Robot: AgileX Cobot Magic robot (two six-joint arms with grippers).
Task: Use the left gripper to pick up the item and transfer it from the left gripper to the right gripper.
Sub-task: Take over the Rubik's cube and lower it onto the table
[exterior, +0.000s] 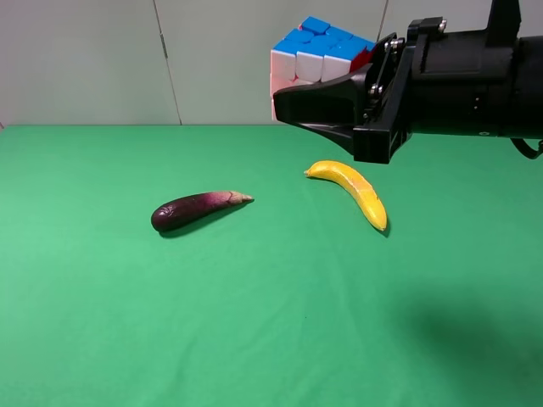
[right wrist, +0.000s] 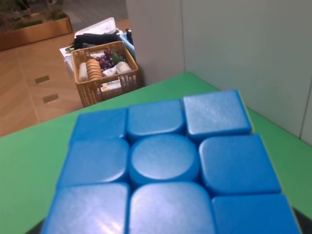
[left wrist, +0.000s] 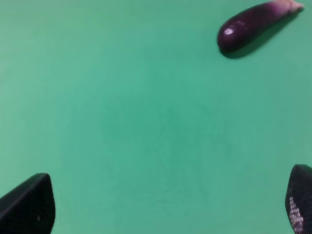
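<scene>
The puzzle cube (exterior: 316, 52) is held in the air above the back of the green table, blue face up, with white and red sides showing. My right gripper (exterior: 297, 100) reaches in from the right and is shut on it. In the right wrist view the cube's blue face (right wrist: 165, 165) fills most of the frame. My left gripper (left wrist: 163, 209) is open and empty, its two black fingertips (left wrist: 27, 207) wide apart over bare green cloth. The left gripper does not show in the exterior high view.
A dark purple eggplant (exterior: 197, 208) lies left of centre on the table and shows in the left wrist view (left wrist: 253, 24). A yellow banana (exterior: 356, 191) lies below the right arm. A wicker basket (right wrist: 105, 73) stands on the floor beyond the table.
</scene>
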